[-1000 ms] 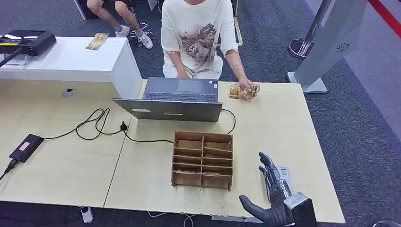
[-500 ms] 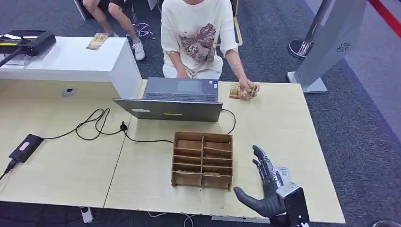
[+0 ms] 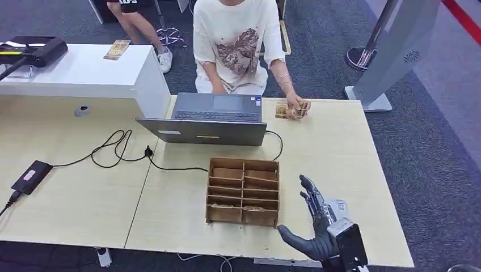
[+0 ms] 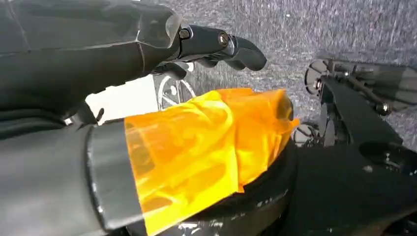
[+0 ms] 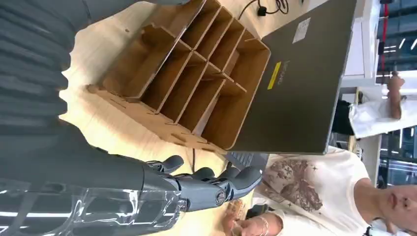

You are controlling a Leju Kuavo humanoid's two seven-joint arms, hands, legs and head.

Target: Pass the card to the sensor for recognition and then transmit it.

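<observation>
A small white card (image 3: 340, 205) lies on the table near its front right, just right of my right hand's fingers (image 3: 311, 199). My right hand (image 3: 315, 226) hovers over the table beside the wooden box, fingers spread and holding nothing; in the right wrist view the right hand (image 5: 196, 188) reaches out past the box. A flat black power adapter with a cable lies at the table's far left. My left hand (image 4: 216, 44) hangs low beside the body, fingers loosely extended, nothing in it.
A wooden compartment box (image 3: 243, 191) stands mid-table, left of my right hand. Behind it is an open laptop (image 3: 210, 122) with a cable (image 3: 116, 148). A seated person's hand (image 3: 296, 105) rests on a stack of cards (image 3: 283, 110) at the far edge.
My right hand has drifted left, closer to the wooden box, uncovering more of the white card. The card itself has not moved.
</observation>
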